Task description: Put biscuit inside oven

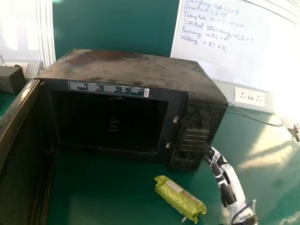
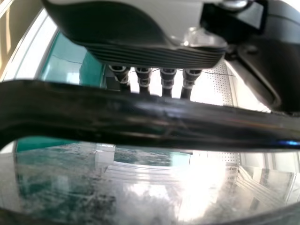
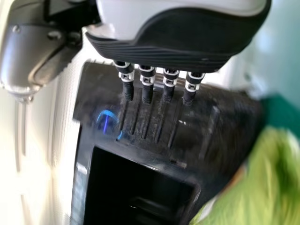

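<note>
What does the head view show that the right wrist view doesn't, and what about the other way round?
Head view: the open oven door, the whiteboard with handwriting, and the wall socket.
Right wrist view: a blue glow on the oven's front.
Both: the oven, the green biscuit packet, and the right hand by the oven's control panel.

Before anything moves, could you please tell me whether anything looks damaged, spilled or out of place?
The oven looks grimy, with dull, uneven patches across its top. The biscuit packet lies askew on the table, at an angle to the oven's front. I see no spill and no clear damage.
</note>
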